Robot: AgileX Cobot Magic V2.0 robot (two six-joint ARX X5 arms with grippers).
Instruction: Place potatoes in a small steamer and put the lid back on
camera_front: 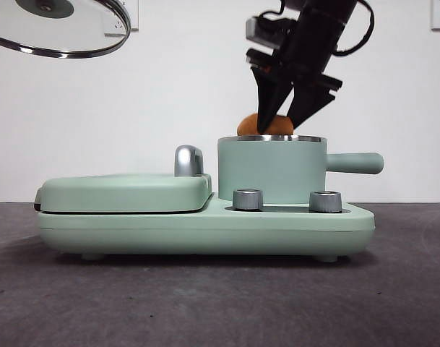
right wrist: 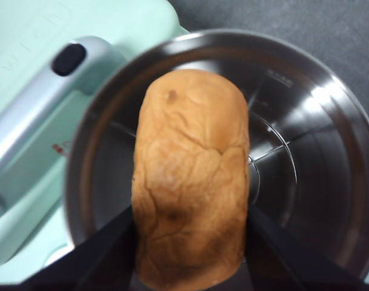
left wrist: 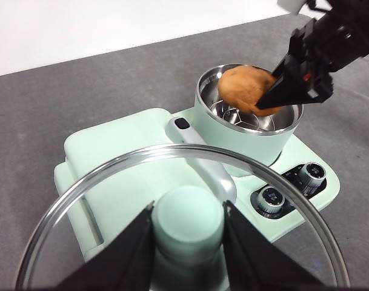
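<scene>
My right claw (camera_front: 279, 124) pinches the orange-brown, cracked-skinned oval potato (right wrist: 190, 176) between both jaws, half sunk below the shiny steel rim of the small mint-green cylindrical steamer pot (camera_front: 272, 170) directly beneath it. My left claw (left wrist: 187, 242) is clamped on the mint-green knob of the round clear glass lid (left wrist: 81, 200), held high, well off to the side of the pot, above the mint-green cooker base (camera_front: 205, 228) on the dark tabletop (camera_front: 205, 303).

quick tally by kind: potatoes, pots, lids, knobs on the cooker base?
Potatoes: 1, the potato, held by the right gripper over the steamer pot
Steamer pots: 1, the steamer pot
Glass lids: 1, the lid, held up by the left gripper
Control knobs: 2, and
Total: 5
</scene>
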